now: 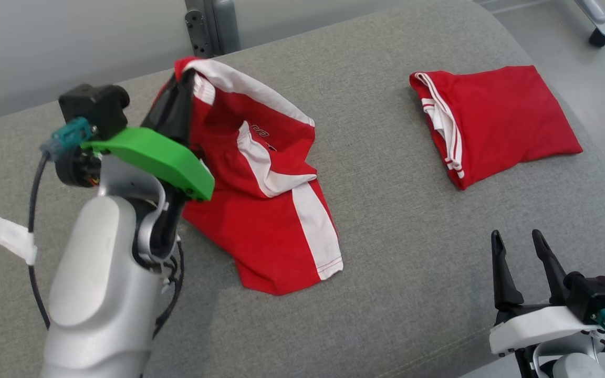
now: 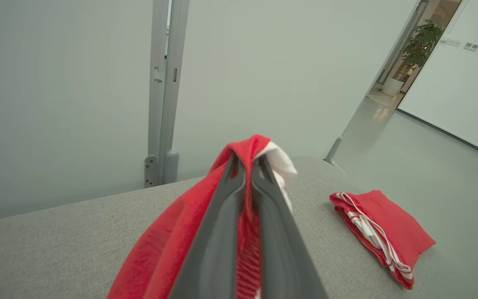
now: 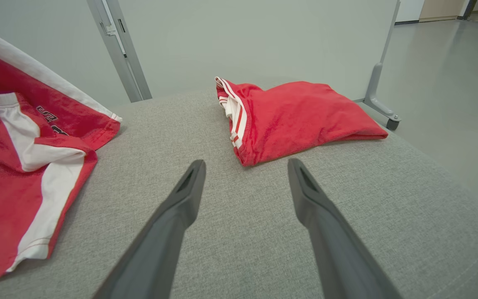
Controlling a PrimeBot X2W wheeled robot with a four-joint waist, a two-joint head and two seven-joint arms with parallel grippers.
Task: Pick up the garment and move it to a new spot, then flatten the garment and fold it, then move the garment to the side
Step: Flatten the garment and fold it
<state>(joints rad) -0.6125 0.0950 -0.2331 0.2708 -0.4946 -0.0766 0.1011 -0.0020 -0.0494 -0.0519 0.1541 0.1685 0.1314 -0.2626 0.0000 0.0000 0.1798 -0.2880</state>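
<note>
Left gripper (image 2: 246,162) pinches a red-and-white garment (image 1: 260,210) by its top edge — one end raised, the rest draped on the grey cushion (image 1: 386,236). Right gripper (image 1: 518,242) rests spread, empty. The cloth looks light and limp, likely to bunch — best gripped at a hem corner.

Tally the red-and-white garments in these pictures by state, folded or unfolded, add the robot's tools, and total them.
Unfolded red-and-white fabric garment: 1
Folded red-and-white fabric garment: 1
Dark two-fingered tools: 2, the left tool shut on the unfolded garment, the right tool open
Total: 4
</note>
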